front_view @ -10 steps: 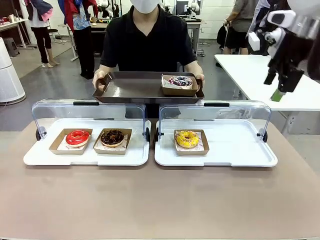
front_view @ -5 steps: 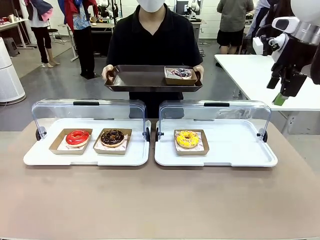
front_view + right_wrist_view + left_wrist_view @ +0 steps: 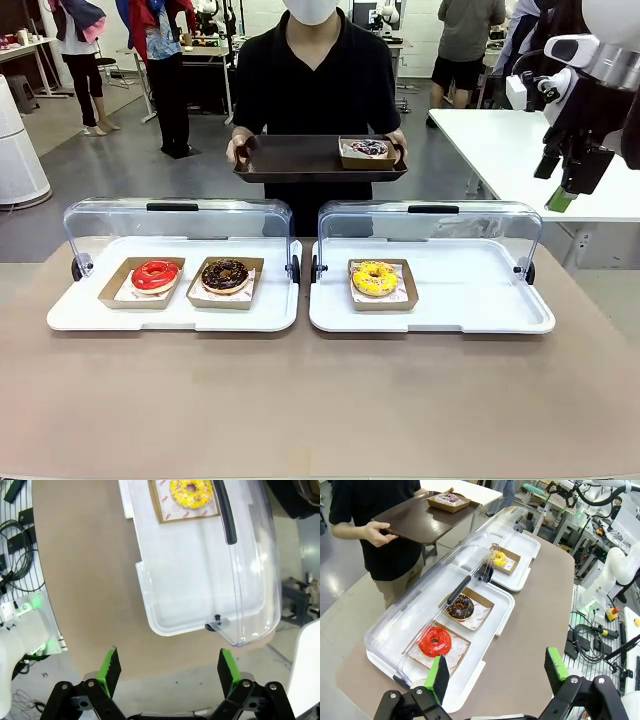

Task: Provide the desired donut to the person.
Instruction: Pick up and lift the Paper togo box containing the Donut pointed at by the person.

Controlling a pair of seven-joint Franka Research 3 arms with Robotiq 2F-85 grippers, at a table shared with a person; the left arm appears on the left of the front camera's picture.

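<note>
Pulled back since a second ago: the brown tray [image 3: 300, 160], which was just behind the display cases, is now carried higher and further off by the person [image 3: 315, 70], who has backed away from the desk [image 3: 320, 400]. The right arm [image 3: 600, 60] has barely been shifted.

Biggest stuff first. The desk is taken up by two white display cases set side by side, with their clear lids flipped up at the back. In the left case [image 3: 170, 318] two cardboard boats are parked next to each other: a red-glazed donut [image 3: 155, 273] on the outer side and a chocolate donut [image 3: 224, 274] just beside it. In the right case [image 3: 440, 322] a yellow donut [image 3: 375, 277] is set near the inner end.

The tray is gripped by a hand [image 3: 240, 150] at each end. The purple-frosted donut [image 3: 368, 149] is sat in its own cardboard boat at the tray's end on the robot's right, well apart from the cases.

The right jaws are hung high off the desk's right side, spread wide with nothing caught between the green pads [image 3: 109, 666]. The left jaws are spread just the same with nothing gripped, parked out beyond the outer end of the left case.
</note>
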